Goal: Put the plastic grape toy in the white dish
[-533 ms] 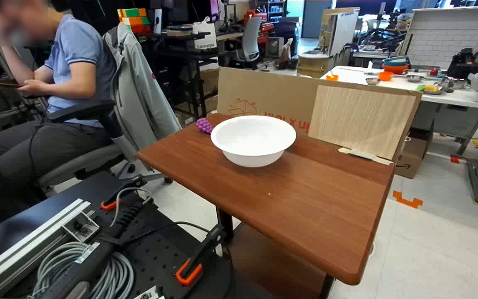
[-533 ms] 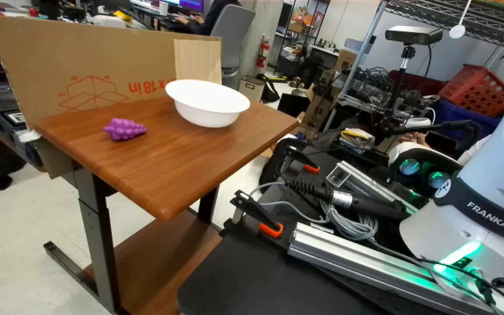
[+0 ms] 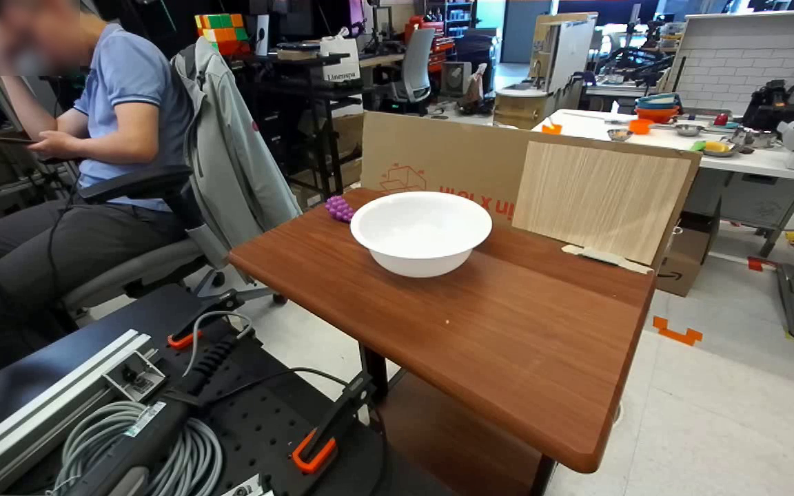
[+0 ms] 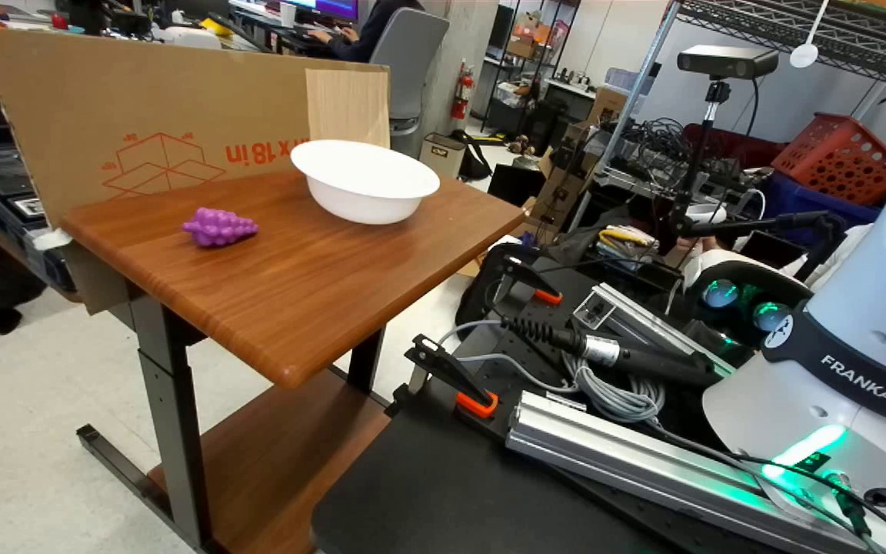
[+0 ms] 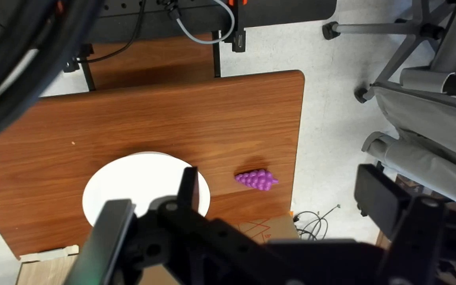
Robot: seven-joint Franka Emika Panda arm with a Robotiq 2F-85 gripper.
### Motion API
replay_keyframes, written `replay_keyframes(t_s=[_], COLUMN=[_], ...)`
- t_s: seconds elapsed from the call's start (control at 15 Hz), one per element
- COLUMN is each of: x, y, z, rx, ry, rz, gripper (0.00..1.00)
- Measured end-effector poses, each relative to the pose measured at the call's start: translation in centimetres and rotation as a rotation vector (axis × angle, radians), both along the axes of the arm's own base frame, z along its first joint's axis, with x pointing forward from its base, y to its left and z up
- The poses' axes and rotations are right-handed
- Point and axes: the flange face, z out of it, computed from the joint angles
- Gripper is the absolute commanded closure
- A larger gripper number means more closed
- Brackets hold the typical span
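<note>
The plastic grape toy, a small purple bumpy cluster, lies on the brown table near its back edge in both exterior views point(image 3: 339, 208) point(image 4: 220, 228). The white dish, a wide round bowl, stands upright beside it, a short gap away, in both exterior views point(image 3: 421, 238) point(image 4: 366, 181). In the wrist view my gripper point(image 5: 280, 182) is open and empty, high above the table. The grape toy point(image 5: 256, 180) shows between the fingers, and the dish point(image 5: 133, 182) shows at left, partly covered by the left finger. The gripper is out of both exterior views.
The brown table point(image 3: 493, 331) has a cardboard panel point(image 4: 181, 115) standing along its back edge. A black bench with clamps point(image 4: 476, 404), cables and an aluminium rail stands on the robot's side. A seated person point(image 3: 121, 117) and a chair are near the table's end.
</note>
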Motion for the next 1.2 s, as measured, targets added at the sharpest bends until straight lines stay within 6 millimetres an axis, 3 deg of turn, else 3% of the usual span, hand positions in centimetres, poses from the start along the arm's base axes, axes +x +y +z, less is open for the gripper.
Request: replay_keyframes(t_s=[0.2,0.53,0.8,1.2], x=[0.8,3.9,6.1,5.3], y=[0.4,2.5,2.7,2.4], z=[-0.1,0.8,1.2,0.7], rx=[-0.013,-0.051,-0.063,-0.121], ry=[0.01,0.026,0.049,0.148], rz=[0.017,0.264,0.461,0.741], gripper=[0.0,0.0,0.0,0.0])
